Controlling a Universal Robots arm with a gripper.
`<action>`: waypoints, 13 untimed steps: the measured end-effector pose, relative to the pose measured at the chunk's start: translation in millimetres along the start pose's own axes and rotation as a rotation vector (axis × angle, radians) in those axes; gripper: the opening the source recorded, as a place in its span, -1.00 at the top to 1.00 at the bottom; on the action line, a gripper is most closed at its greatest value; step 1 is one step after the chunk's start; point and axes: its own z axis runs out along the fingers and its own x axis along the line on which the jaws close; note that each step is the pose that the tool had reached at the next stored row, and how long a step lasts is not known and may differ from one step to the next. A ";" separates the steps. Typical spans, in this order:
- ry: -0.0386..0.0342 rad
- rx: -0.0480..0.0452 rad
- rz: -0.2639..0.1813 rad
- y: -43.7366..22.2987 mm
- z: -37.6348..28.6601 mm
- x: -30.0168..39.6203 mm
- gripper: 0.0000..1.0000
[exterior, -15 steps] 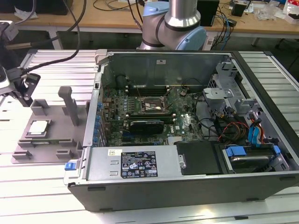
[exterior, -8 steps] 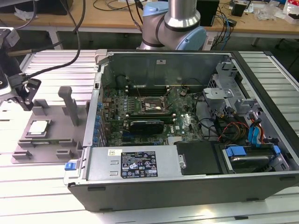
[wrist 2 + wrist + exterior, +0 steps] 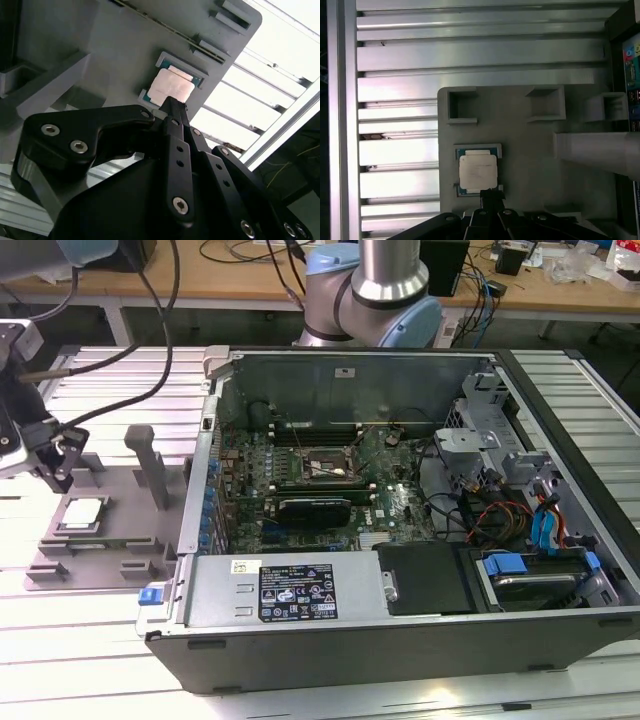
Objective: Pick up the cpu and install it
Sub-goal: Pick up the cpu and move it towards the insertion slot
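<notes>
The cpu [image 3: 82, 512] is a small square chip with a pale metal top, lying flat in a recess of the grey fixture plate [image 3: 110, 545] at the exterior view's left. In both wrist views the cpu [image 3: 170, 87] [image 3: 477, 170] sits just beyond the fingertips. My black gripper [image 3: 60, 478] hangs above the chip's edge, apart from it. Its fingers [image 3: 175, 125] come together in one point, shut with nothing between them; the gripper [image 3: 490, 194] tip lines up with the chip's near rim. The black socket frame [image 3: 325, 462] lies on the motherboard inside the open case.
An open computer case [image 3: 400, 650] fills the middle and the exterior view's right, its tall wall [image 3: 200, 470] right beside the fixture. Upright grey posts [image 3: 150, 465] stand on the fixture plate near the chip. Everything rests on a slatted aluminium table [image 3: 80, 660].
</notes>
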 end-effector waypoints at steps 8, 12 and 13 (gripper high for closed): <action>0.0006 0.0002 -0.003 -3.5 17.7 1.2 0.79; 0.0005 0.0002 -0.003 -3.7 21.2 3.1 0.79; 0.0005 0.0001 -0.003 -3.6 21.3 3.1 0.79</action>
